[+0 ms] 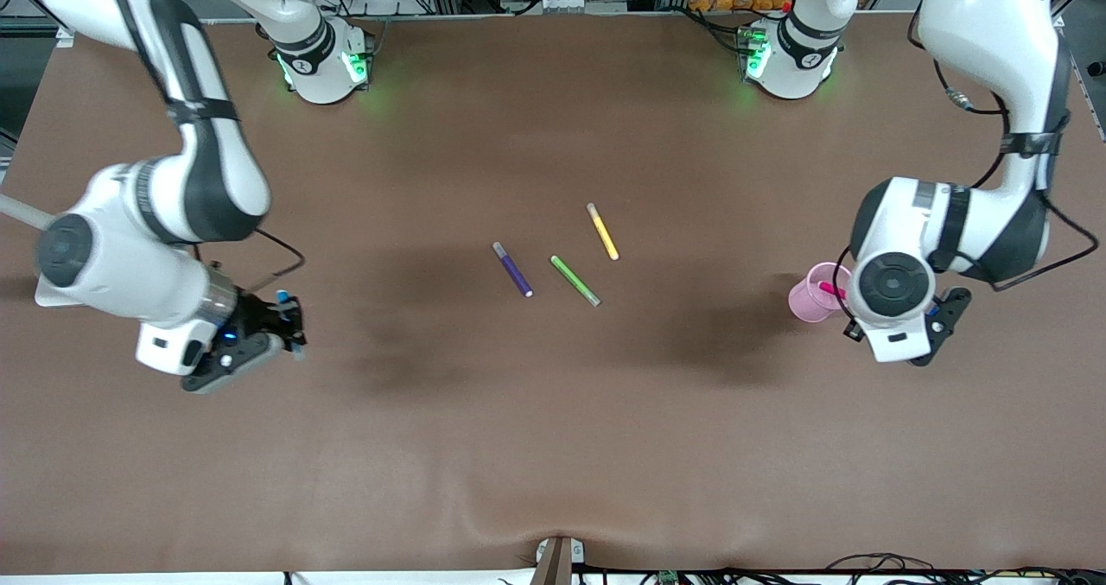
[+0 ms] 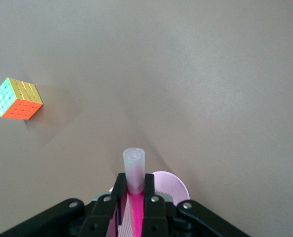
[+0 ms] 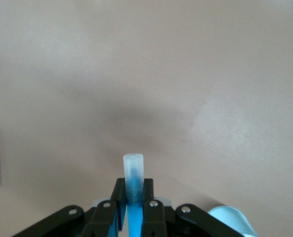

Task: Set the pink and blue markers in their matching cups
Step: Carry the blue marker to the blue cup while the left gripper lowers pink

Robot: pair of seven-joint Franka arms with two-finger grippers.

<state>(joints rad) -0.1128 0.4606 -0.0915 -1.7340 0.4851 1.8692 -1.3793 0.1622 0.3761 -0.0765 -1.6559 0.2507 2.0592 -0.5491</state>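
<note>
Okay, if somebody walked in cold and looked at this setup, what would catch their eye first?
Probably the two arms at either end of the table, each gripper shut on a marker: the left gripper holds the pink marker over the pink cup, the right gripper the blue marker. Three loose markers lie mid-table.

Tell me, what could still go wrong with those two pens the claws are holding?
1. The left claw grips the pink pen over the pink cup; a tilted drop might tip the light cup.
2. The blue cup shows only at the edge of the right wrist view, so the right claw's blue pen may miss it.
3. A dropped pen could roll toward the loose purple pen.
</note>
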